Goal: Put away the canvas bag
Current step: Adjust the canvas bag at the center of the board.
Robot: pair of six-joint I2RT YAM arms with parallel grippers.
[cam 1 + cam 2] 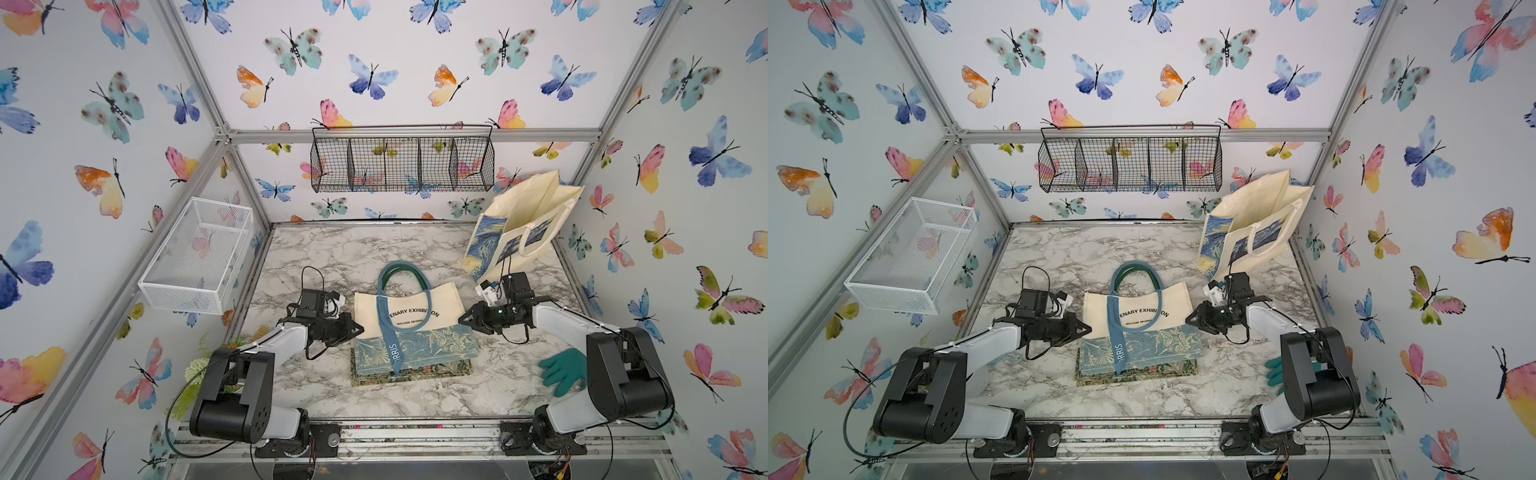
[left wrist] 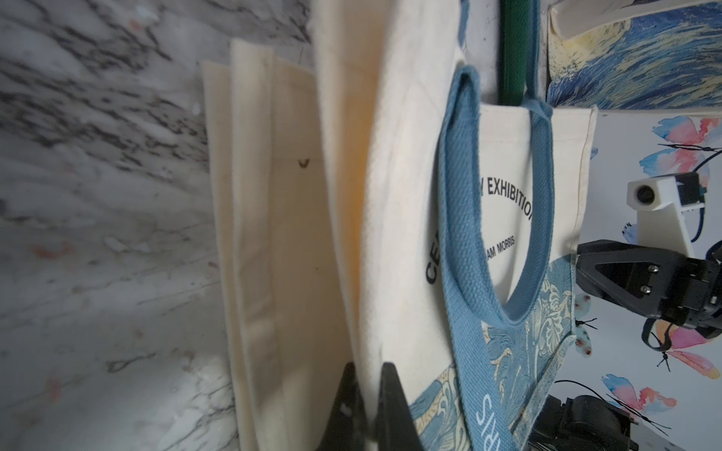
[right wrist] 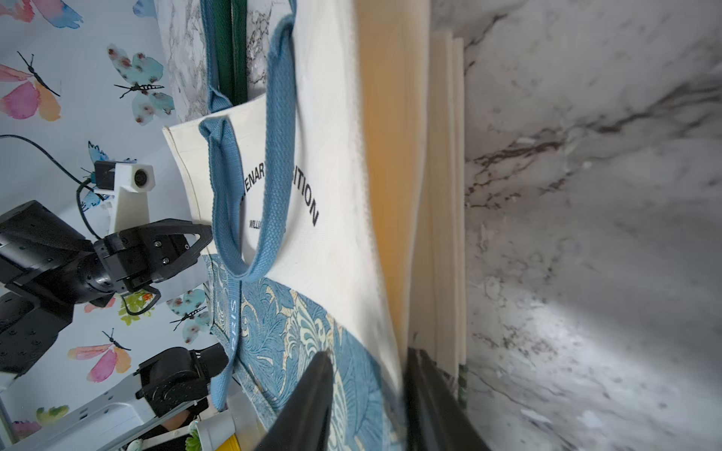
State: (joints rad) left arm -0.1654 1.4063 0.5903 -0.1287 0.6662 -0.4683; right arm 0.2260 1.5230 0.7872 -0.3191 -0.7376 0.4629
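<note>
Teal glove (image 1: 561, 374) lay lower right by your right arm, out of play. Your left gripper (image 1: 360, 330) was clenched on the left edge of the canvas bag (image 1: 444, 299), pinching cream cloth. Your right gripper (image 1: 460, 320) had its jaws apart around the right edge, with no bite visible. The bag lay flat, centre frame, on a stack of folded bags (image 1: 415, 376). Risks, my guess: the right jaws could catch a lower bag and drag the stack, a thin pinch could let the bag gape or slip on lifting, and the loose blue handle (image 1: 394, 353) could snag. Beyond: marble table (image 1: 324, 257), white mesh basket (image 1: 195, 253) at left, open painted tote (image 1: 523, 216) standing upper right, black wire basket (image 1: 402, 164) on the back wall, butterfly wallpaper (image 1: 370, 77) all round.
</note>
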